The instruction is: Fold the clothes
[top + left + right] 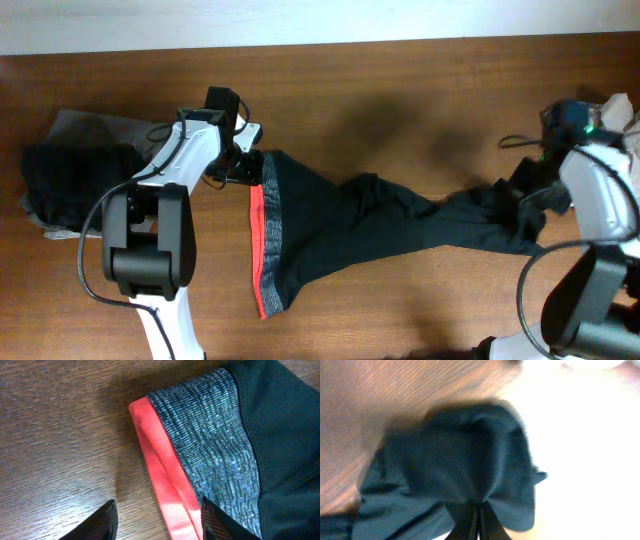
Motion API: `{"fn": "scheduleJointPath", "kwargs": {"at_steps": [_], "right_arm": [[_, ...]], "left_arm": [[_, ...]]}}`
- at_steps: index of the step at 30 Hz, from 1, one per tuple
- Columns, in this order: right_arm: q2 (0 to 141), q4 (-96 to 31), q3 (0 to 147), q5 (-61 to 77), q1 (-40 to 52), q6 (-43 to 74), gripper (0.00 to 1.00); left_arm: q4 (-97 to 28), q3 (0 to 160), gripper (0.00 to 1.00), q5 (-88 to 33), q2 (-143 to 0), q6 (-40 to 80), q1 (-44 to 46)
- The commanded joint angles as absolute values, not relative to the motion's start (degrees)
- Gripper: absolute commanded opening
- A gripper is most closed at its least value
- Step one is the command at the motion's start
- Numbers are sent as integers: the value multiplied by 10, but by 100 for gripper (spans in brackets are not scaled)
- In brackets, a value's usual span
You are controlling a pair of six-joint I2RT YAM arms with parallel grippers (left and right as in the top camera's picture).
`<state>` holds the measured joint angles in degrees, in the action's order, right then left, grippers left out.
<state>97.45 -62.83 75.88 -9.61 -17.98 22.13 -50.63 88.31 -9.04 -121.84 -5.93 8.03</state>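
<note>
Long black leggings (350,225) lie stretched across the wooden table, the grey waistband (270,235) with its red-orange lining at the left. My left gripper (245,165) sits at the waistband's far corner. In the left wrist view it (157,527) is open, the red-orange edge (165,485) lies between its fingers, and the right fingertip (220,525) is over the grey band (210,435). My right gripper (530,200) is at the leg ends. In the right wrist view it (479,520) is shut on a bunched fold of the black fabric (460,465).
A pile of other clothes, black (70,180) on grey (90,125), lies at the table's left edge beside the left arm. White objects (615,110) sit at the far right by the right arm. A pale wall runs along the back of the table (420,90).
</note>
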Motion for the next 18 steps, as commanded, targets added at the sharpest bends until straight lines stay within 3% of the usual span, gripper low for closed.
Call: {"fn": "scheduleJointPath", "kwargs": {"at_steps": [1,11,18], "right_arm": [[947,-675,831,-239,-183,267,4],[947,-697,870,-293,-209,301,4],[947,-632,919,-236,-211,236,4]], "left_arm": [[-504,891,53,-99,-1225,-56,83],[-503,891,53,-98,-1225,-57,83],[-501,891,53,-98,-1225,-56,83]]}}
